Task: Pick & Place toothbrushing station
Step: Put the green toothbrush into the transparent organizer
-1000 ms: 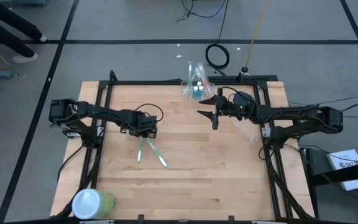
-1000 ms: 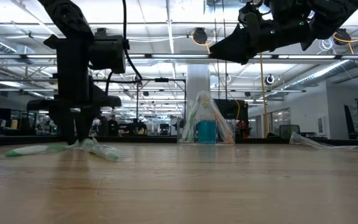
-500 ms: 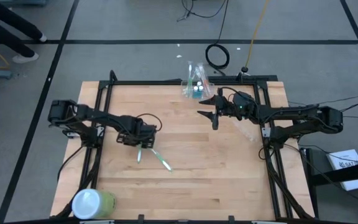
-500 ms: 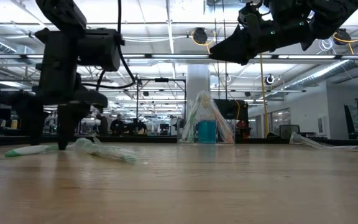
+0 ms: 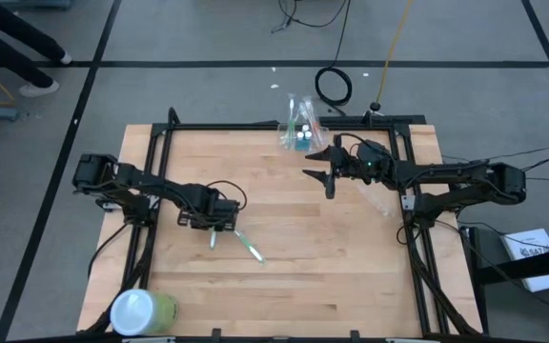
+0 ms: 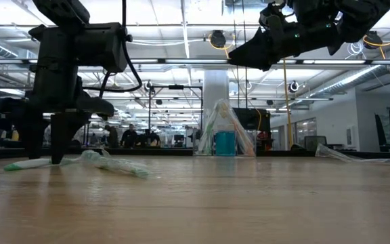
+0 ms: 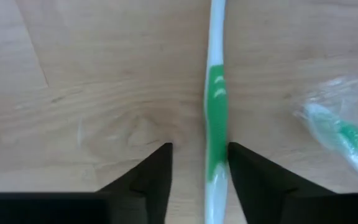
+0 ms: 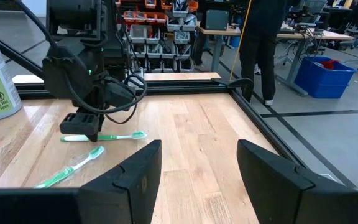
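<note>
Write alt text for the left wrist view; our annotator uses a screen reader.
The left pincer hangs open over a wooden table, its dark fingers straddling the handle of a green-and-white toothbrush. A second toothbrush in clear wrapping lies nearby.

Pale matt wood table (image 5: 332, 248); glossy plastic toothbrush (image 7: 215, 118); crinkly clear wrapper (image 7: 337, 124).

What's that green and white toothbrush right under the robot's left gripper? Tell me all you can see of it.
The toothbrush is a slim plastic one, white with a green grip section along its handle. It lies flat and bare on the wooden table, unwrapped. The left gripper hangs right above it with its fingers apart; the handle runs between them, close against one finger. Whether they touch it cannot be told. A second toothbrush in clear wrapping lies beside it, apart.
</note>
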Tool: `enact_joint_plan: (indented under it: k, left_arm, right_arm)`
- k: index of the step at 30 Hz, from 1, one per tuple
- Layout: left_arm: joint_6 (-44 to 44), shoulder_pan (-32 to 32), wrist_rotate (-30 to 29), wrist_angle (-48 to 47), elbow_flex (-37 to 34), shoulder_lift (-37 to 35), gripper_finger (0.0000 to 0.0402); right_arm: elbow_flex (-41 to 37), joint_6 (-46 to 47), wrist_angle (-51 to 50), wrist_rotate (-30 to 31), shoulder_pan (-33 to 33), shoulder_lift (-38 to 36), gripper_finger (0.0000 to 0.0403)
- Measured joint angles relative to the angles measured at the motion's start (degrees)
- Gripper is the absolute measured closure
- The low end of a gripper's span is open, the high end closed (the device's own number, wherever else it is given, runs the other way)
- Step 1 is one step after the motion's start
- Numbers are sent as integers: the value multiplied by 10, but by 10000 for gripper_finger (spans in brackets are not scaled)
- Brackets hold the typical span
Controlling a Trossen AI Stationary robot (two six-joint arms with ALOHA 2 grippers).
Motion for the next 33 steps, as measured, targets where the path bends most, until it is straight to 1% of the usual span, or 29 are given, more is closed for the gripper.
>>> enact_joint_plan:
  k: [4,8,15,17,21,27,33]
  left_arm:
    - [-1,0,-16,14,0,0,286]
    - [7,0,-40,32,0,0,323]
    - [21,0,-42,34,0,-1,386]
    - [28,0,-43,34,0,-1,390]
    - [53,0,-50,32,0,-1,378]
    - [84,12,-102,24,0,-15,393]
    - [130,21,-146,27,0,-67,387]
  right_arm:
    - [0,0,0,0,0,0,202]
    - [0,0,0,0,0,0,202]
    - [0,0,0,0,0,0,202]
    - [0,0,0,0,0,0,202]
    - [0,0,0,0,0,0,202]
    - [0,2,0,0,0,0,202]
    - [0,4,0,2,0,0,202]
